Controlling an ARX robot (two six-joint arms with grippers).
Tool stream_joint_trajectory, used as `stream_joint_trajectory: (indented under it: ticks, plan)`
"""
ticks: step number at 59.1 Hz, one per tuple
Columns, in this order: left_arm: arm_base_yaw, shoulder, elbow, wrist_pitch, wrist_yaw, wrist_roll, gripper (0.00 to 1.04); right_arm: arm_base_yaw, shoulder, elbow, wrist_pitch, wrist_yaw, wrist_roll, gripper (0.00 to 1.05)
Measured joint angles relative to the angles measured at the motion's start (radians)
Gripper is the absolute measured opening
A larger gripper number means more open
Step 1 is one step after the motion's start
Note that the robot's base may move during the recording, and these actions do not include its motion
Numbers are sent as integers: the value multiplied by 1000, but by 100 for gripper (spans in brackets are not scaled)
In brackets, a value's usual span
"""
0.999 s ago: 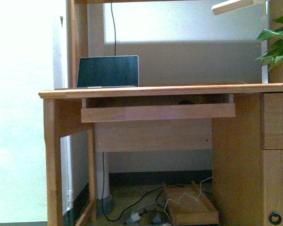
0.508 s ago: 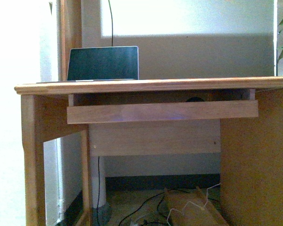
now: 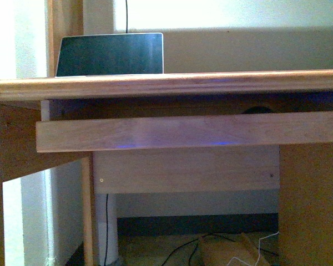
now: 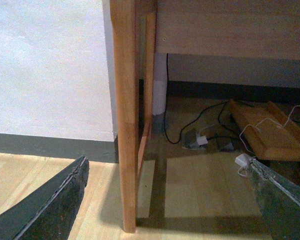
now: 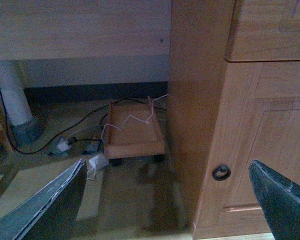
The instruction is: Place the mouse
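In the front view the mouse (image 3: 257, 110) shows only as a small dark dome on the pull-out keyboard tray (image 3: 188, 132), under the desktop and right of centre. The tray's front rail hides most of it. Neither arm shows in the front view. My left gripper (image 4: 167, 200) is open and empty, low above the wooden floor beside the desk's left leg (image 4: 124, 125). My right gripper (image 5: 167, 200) is open and empty, low in front of the desk's right cabinet (image 5: 250, 125). The mouse shows in neither wrist view.
A laptop (image 3: 108, 54) stands open on the desktop (image 3: 166, 84) at the left. Under the desk lie cables (image 4: 200, 125), a white plug (image 5: 97, 162) and a low wooden wheeled tray (image 5: 132, 132). The cabinet door has a ring pull (image 5: 220, 172).
The front view has closed in on the desk: the desktop and tray now fill the frame, and the plant at the right is out of view.
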Motion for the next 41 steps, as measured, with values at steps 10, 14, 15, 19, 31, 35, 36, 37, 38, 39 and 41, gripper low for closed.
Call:
stream_joint_trajectory:
  ticks: [10,14,15,19,31,35,36,37,38,39,41]
  plan:
    - [0,0,0,0,0,0,97,0,0,0,0,0,0,97]
    - [0,0,0,0,0,0,97,0,0,0,0,0,0,97]
    - [0,0,0,0,0,0,97,0,0,0,0,1,0,97]
    - [0,0,0,0,0,0,97,0,0,0,0,1,0,97]
    - [0,0,0,0,1,0,97,0,0,0,0,1,0,97]
    - [0,0,0,0,0,0,97,0,0,0,0,1,0,97]
    - [0,0,0,0,0,0,97,0,0,0,0,1,0,97]
    - [0,0,0,0,0,0,97,0,0,0,0,0,0,97]
    - [0,0,0,0,0,0,97,0,0,0,0,1,0,97]
    - [0,0,0,0,0,0,97,0,0,0,0,1,0,97]
    - [0,0,0,0,0,0,97,0,0,0,0,1,0,97]
